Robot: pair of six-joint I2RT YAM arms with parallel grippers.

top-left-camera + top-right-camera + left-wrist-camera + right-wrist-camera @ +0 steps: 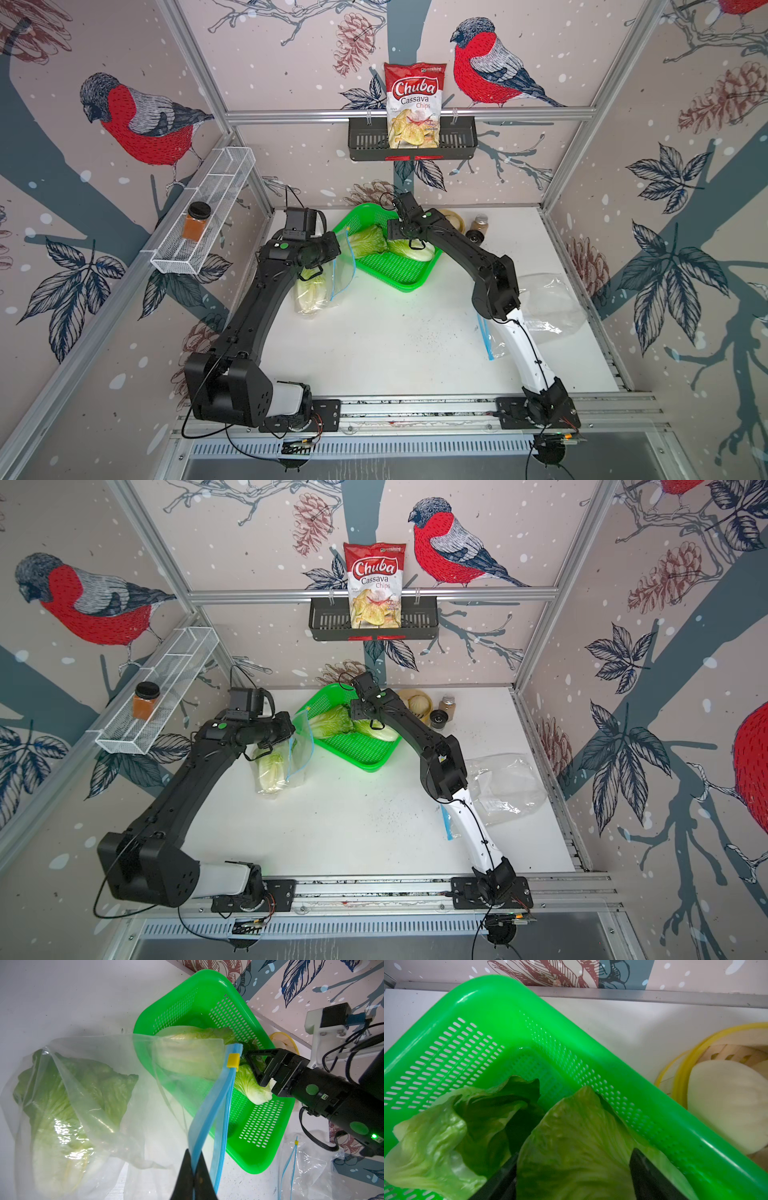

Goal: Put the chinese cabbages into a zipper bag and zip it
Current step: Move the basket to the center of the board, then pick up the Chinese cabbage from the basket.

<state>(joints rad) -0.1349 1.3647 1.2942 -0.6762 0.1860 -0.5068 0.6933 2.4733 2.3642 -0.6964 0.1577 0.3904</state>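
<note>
The left arm's fingers (188, 1167) are pressed together on the blue zip strip (220, 1105) of a clear plastic zipper bag (99, 1088), holding one lip up so that the mouth gapes toward a bright green perforated plastic basket (399, 274). A small yellow slider (233, 1060) sits at the far end of the strip, and the bag is unzipped. Inside the bag, on the white worktop (395, 345) just beside the basket, lies one oblong chinese cabbage with a white ribbed base and crinkly green leaves (62, 1105). The two other cabbages lie side by side in the basket, in both top views. The right arm's fingers (641, 1174) are spread wide and straddle the leafy end of the one nearer the right arm (571, 1126). Whether they press on it cannot be told, and it rests in the basket. Its neighbour (436, 1142) lies just beside it, toward the bag, and no finger touches it. Near the basket stands a round bamboo steamer with a yellow rim (683, 1064), holding a pale round bun (726, 1105). A second clear zipper bag (544, 307) lies flat on the worktop, partly under the right arm and well apart from the first.
</note>
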